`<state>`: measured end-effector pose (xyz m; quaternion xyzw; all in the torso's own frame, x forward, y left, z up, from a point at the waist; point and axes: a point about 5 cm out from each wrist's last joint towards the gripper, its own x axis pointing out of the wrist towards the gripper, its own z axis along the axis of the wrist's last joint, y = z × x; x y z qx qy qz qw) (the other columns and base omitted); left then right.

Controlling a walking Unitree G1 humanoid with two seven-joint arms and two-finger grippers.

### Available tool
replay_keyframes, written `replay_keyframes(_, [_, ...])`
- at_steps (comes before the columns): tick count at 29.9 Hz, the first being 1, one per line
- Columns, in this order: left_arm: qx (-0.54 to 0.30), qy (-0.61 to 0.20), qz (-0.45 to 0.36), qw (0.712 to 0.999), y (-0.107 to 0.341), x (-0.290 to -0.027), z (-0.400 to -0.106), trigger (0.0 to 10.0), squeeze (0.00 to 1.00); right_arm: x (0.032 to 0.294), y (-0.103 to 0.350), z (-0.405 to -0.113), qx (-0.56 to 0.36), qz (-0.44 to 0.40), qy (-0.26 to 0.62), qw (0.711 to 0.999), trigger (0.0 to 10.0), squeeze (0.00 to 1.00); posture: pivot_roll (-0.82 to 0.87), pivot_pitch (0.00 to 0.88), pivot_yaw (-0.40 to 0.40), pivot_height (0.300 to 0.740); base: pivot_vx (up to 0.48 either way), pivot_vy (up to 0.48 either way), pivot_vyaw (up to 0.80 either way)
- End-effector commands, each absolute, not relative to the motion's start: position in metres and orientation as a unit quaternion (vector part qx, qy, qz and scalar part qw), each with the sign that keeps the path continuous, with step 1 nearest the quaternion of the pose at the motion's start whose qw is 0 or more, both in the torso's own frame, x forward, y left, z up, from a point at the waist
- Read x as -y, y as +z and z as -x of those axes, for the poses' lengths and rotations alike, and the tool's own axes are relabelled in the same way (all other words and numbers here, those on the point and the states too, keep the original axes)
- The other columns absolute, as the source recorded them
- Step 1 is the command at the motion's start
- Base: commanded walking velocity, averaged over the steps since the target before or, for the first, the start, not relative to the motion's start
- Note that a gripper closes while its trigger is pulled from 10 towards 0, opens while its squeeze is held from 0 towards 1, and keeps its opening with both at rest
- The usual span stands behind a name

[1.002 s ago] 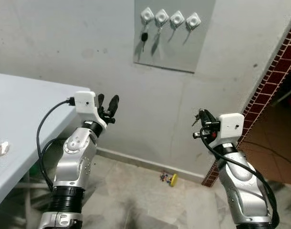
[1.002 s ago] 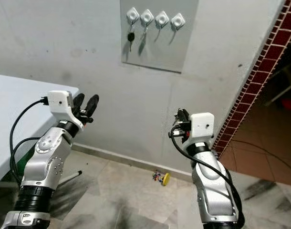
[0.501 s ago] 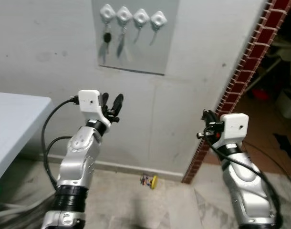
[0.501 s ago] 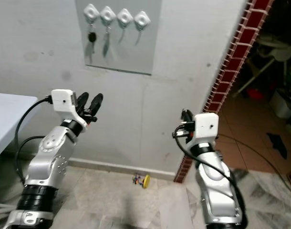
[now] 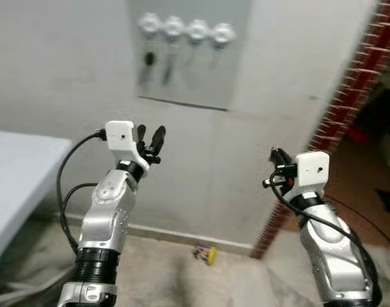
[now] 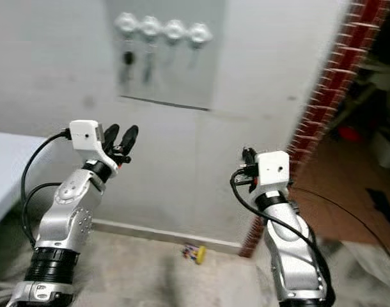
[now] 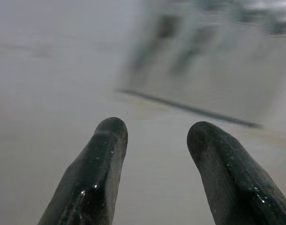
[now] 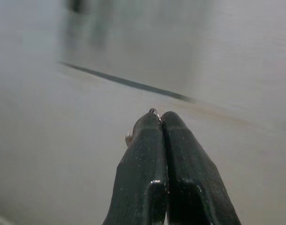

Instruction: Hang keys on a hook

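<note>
Metal key ring (image 8: 154, 111), light, probably slippery, pinched in right gripper (image 8: 161, 123) below hooks (image 5: 185, 28); left gripper (image 7: 154, 140) spread, empty.

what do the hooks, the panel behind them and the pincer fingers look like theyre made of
Hooks: likely white plastic, with rounded, glossy-looking bodies, though blurred. Panel: a flat, smooth grey sheet, perhaps painted metal or board; the blur leaves it open. Left pincer fingers: black, smooth, with small shiny glints, so probably hard plastic or rubber. Right pincer fingers look the same, pressed shut with a small metal ring between the tips.
</note>
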<state>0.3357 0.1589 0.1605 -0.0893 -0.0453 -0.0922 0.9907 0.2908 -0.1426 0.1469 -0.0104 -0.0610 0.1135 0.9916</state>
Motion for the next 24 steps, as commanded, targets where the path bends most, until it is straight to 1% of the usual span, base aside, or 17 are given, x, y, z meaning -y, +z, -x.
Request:
replay_keyframes(1, [0.049, -0.115, 0.093, 0.988, 0.1648, -0.1443, -0.3373, 10.0, 0.00, 0.1586, 0.1517, -0.2907, 0.069, 0.025, 0.092, 0.993, 10.0, 0.00, -0.12, 0.000, -0.082, 0.724, 0.296, 0.300, 0.00])
replay_keyframes(9, [0.049, -0.116, 0.089, 0.988, 0.1654, -0.1443, -0.3376, 10.0, 0.00, 0.1578, 0.1518, -0.2901, 0.070, 0.022, 0.092, 0.993, 10.0, 0.00, -0.12, 0.000, -0.080, 0.724, 0.299, 0.297, 0.00])
replay_keyframes(19, [0.050, -0.123, 0.069, 0.989, 0.1663, -0.1421, -0.3370, 10.0, 0.00, 0.1568, 0.1521, -0.2898, 0.071, 0.017, 0.094, 0.993, 10.0, 0.00, -0.12, 0.000, -0.078, 0.724, 0.361, 0.000, 0.00])
replay_keyframes(24, [0.047, -0.126, 0.057, 0.989, 0.1651, -0.1410, -0.3368, 10.0, 0.00, 0.1561, 0.1516, -0.2901, 0.070, 0.018, 0.095, 0.993, 10.0, 0.00, -0.11, 0.000, -0.079, 0.724, 0.451, 0.000, 0.00])
